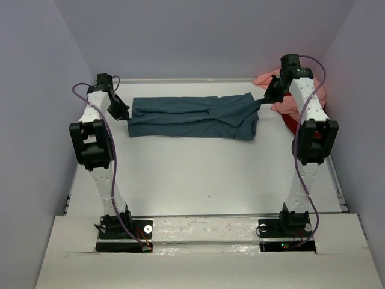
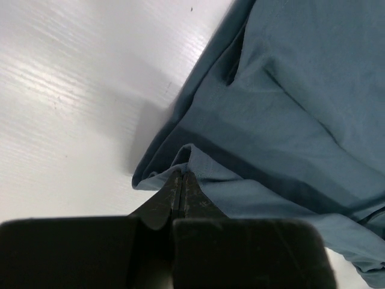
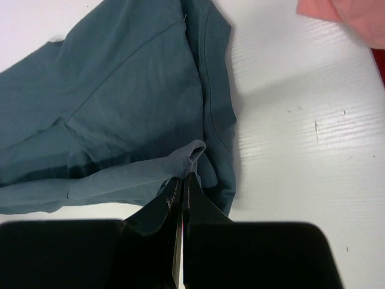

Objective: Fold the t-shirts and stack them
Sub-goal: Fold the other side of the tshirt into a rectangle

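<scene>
The dark teal-blue t-shirt [image 1: 192, 117] lies as a long band across the far half of the table, folded lengthwise. My left gripper [image 1: 123, 114] is shut on its left edge, and the wrist view shows the hem [image 2: 186, 153] pinched at the tips of the left gripper [image 2: 181, 174]. At the shirt's right end, my right gripper [image 1: 267, 96] is shut on a corner and holds it slightly off the table; a bunched bit of cloth [image 3: 189, 153] sticks out at the tips of the right gripper [image 3: 183, 177]. The salmon pink t-shirt [image 1: 264, 79] lies crumpled at the back right, partly behind the right arm. A strip of the red t-shirt [image 1: 291, 124] shows beside it.
Pale lavender walls close the table in at the back and on both sides. The pink cloth [image 3: 355, 15] lies a short way right of the right gripper. Bare white tabletop [image 1: 198, 174] lies between the teal shirt and the arm bases.
</scene>
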Controlling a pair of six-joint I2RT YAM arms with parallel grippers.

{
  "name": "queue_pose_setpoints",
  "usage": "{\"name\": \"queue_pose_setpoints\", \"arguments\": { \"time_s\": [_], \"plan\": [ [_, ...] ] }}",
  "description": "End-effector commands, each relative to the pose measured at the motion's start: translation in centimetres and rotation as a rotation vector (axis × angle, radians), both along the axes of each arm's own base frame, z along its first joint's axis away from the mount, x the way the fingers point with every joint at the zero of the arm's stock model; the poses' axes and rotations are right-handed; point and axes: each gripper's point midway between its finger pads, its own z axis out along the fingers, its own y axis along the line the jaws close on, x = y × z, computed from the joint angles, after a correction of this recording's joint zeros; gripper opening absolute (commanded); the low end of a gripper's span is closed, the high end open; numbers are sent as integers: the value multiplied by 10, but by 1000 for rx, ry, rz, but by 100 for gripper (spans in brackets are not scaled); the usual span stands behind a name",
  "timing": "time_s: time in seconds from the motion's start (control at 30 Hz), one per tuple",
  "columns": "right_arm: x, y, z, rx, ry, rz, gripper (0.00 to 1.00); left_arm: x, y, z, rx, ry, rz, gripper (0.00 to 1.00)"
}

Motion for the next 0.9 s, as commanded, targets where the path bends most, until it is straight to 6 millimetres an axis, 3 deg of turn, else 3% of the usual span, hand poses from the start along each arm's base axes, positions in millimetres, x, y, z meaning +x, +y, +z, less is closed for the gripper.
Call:
{"name": "queue_pose_setpoints", "arguments": {
  "time_s": [0.0, 0.3, 0.4, 0.43, 0.5, 0.57, 0.6, 0.67, 0.87],
  "plan": [
    [26, -6, 25, -9, -117, 1, 0, 15, 7, 20, 14, -49, 9, 0],
    [37, -2, 7, 9, -106, 31, 0, 33, 2, 14, -4, -57, 0, 0],
    [43, 2, 1, 24, -131, 47, 4, 38, -3, 9, -27, -68, -15, 6],
    [43, 4, -3, 34, -126, 59, 10, 39, -6, 8, -41, -73, -23, 26],
    [47, 6, -5, 41, -141, 72, 42, 44, -10, 9, -45, -94, -34, 50],
    [48, 5, -5, 34, -152, 72, 59, 47, -12, 11, -39, -109, -42, 73],
    [49, 4, -4, 29, -157, 72, 67, 49, -12, 14, -38, -120, -44, 77],
    [50, 3, 3, 21, -181, 77, 72, 53, -12, 21, -33, -147, -46, 77],
    [36, 3, 12, 16, -173, 84, 73, 57, -17, 59, -48, -241, -49, 77]
  ]
}}
